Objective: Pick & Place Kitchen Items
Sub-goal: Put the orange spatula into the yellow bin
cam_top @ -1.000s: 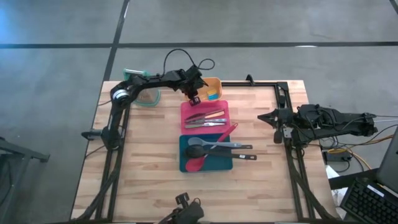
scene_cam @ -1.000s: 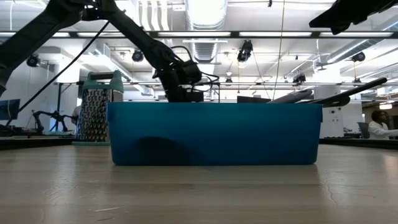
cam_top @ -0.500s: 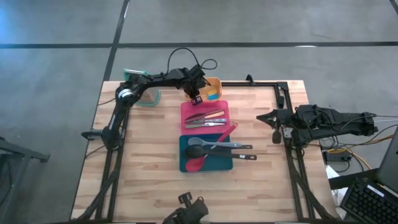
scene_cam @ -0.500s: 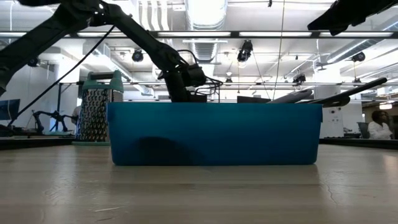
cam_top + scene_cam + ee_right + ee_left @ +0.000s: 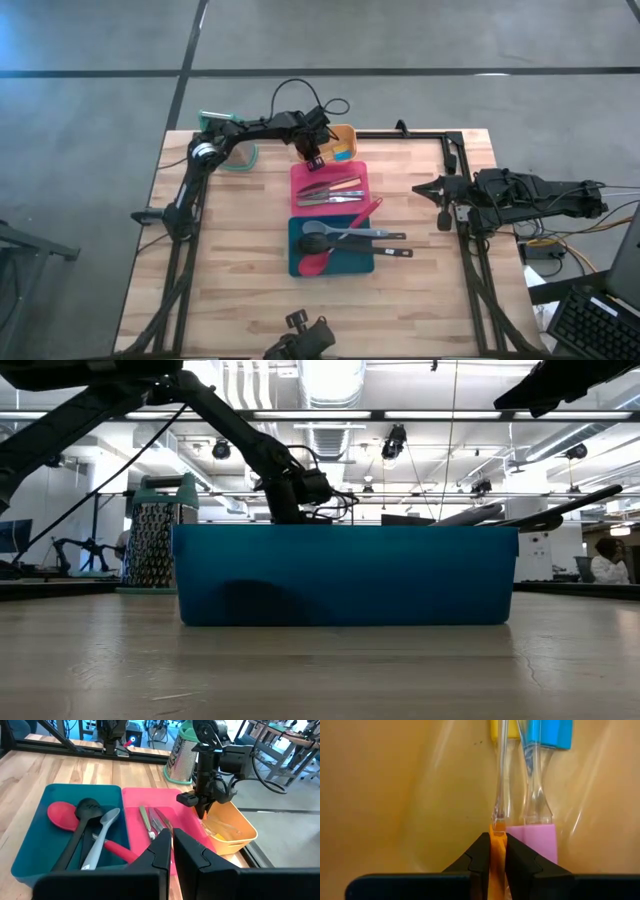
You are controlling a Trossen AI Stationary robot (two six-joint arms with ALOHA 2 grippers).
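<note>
My left gripper (image 5: pixel 316 152) reaches down into the orange tray (image 5: pixel 343 132) at the table's far middle and is shut on a small utensil with an orange end, a clear shaft and a yellow far end (image 5: pixel 499 780). A like piece with a pink end (image 5: pixel 532 840) and a blue end lies beside it on the tray floor. Knives and cutlery lie in the pink tray (image 5: pixel 300 175). Red, grey and black spoons lie in the teal tray (image 5: pixel 296 262). My right gripper (image 5: pixel 172 845) is shut and empty, waiting at the table's right side (image 5: pixel 440 190). My left gripper pinches the small utensil's orange end (image 5: pixel 498 834) between its two fingers. The fingers come from above, pointing down into the orange tray, and lie along the piece. The clear shaft and yellow end stretch away over the tray floor; whether they rest on it I cannot tell.
A green-topped metal grater (image 5: pixel 215 125) stands at the far left. The pink tray lies just nearer than the orange one, the teal tray (image 5: pixel 345 575) nearer still. A red spoon's handle (image 5: pixel 368 210) sticks out over the teal tray's far right corner.
My left gripper has moved down a little, over the orange tray, and stays shut. My right arm has kept still.
</note>
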